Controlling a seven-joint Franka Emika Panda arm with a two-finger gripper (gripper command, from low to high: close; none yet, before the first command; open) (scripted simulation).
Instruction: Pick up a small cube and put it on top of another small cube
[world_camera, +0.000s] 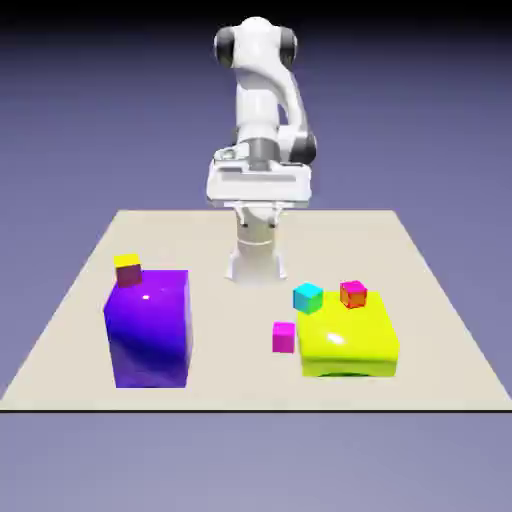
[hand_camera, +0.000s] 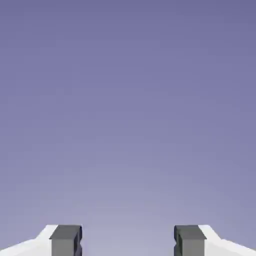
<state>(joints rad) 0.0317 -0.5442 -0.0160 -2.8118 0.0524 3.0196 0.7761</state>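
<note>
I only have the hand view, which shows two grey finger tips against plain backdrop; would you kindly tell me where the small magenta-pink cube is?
Observer: The small magenta-pink cube sits on the table, beside the big yellow block.
Operator: And the small cyan cube?
Observer: The small cyan cube is at the yellow block's far corner; whether on it or behind, I cannot tell.
Operator: Is the gripper near either?
Observer: No, the hand is raised near the robot's base.
</note>
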